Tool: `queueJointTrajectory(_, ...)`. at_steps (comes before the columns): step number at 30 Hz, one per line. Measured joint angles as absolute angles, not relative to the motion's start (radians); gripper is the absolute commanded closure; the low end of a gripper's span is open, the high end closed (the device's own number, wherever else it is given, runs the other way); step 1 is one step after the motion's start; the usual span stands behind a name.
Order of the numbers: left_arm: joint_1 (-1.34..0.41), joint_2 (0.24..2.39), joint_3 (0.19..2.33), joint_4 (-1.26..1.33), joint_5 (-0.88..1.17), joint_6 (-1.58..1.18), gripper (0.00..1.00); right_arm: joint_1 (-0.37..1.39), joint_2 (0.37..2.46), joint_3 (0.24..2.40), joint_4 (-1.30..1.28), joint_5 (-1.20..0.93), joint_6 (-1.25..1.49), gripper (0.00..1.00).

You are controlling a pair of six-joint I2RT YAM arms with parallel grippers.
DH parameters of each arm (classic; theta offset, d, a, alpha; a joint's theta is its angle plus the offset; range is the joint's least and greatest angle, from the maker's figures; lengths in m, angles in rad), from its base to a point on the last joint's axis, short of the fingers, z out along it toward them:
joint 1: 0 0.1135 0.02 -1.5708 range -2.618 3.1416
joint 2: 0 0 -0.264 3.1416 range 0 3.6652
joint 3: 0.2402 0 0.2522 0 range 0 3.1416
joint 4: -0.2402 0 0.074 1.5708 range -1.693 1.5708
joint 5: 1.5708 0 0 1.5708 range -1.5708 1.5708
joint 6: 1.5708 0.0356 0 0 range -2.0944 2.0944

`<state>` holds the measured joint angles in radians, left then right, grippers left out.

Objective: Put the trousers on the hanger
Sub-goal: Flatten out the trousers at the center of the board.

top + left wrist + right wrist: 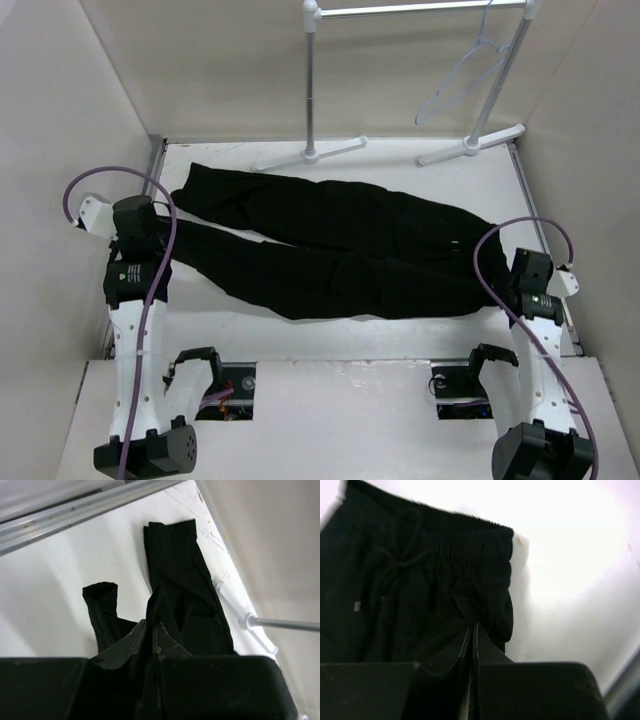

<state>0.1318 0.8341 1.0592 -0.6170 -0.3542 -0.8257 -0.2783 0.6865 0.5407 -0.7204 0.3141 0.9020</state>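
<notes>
The black trousers [340, 240] lie spread across the table, leg ends at the left and waistband at the right. My left gripper [168, 232] is shut on a fold of a trouser leg near its hem; in the left wrist view the cloth [180, 565] rises in a peak into the closed fingertips [152, 623]. My right gripper [506, 280] is shut on the elastic waistband with drawstring [420, 575], pinched at the fingertips [472, 626]. The pale translucent hanger [462, 75] hangs from the rail at the back right, far from both grippers.
A white garment rack [312, 90] with a metal rail stands at the back; its feet [310, 155] rest on the table just behind the trousers, and one foot shows in the left wrist view [250, 622]. Side walls close in left and right.
</notes>
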Motion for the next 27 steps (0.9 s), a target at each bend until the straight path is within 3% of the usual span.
queueJointTrajectory(4, 0.156, 0.835, 1.081, -0.618, -0.371, -0.840, 0.94, -0.253, 0.696, 0.523, -0.773, 0.308, 0.953, 0.93)
queueJointTrajectory(6, 0.159, 0.826, 1.084, -0.618, -0.380, -0.843, 0.92, -0.241, 0.695, 0.523, -0.778, 0.305, 0.964, 0.88)
queueJointTrajectory(8, 0.159, 0.796, 1.071, -0.624, -0.402, -0.842, 0.89, -0.195, 0.694, 0.524, -0.785, 0.303, 0.969, 0.72)
queueJointTrajectory(11, 0.159, 0.695, 0.995, -0.664, -0.469, -0.839, 0.87, -0.087, 0.666, 0.541, -0.821, 0.293, 0.970, 0.40)
queueJointTrajectory(13, 0.161, 0.617, 0.925, -0.717, -0.515, -0.839, 0.87, -0.041, 0.614, 0.570, -0.854, 0.303, 0.962, 0.29)
queueJointTrajectory(18, 0.144, 0.517, 0.841, -0.830, -0.551, -0.840, 0.88, -0.045, 0.690, 0.736, -0.799, 0.344, 0.891, 0.25)
queueJointTrajectory(27, 0.055, 0.525, 0.838, -0.856, -0.504, -0.840, 0.88, -0.281, 1.406, 0.982, -0.503, 0.181, 0.766, 0.19)
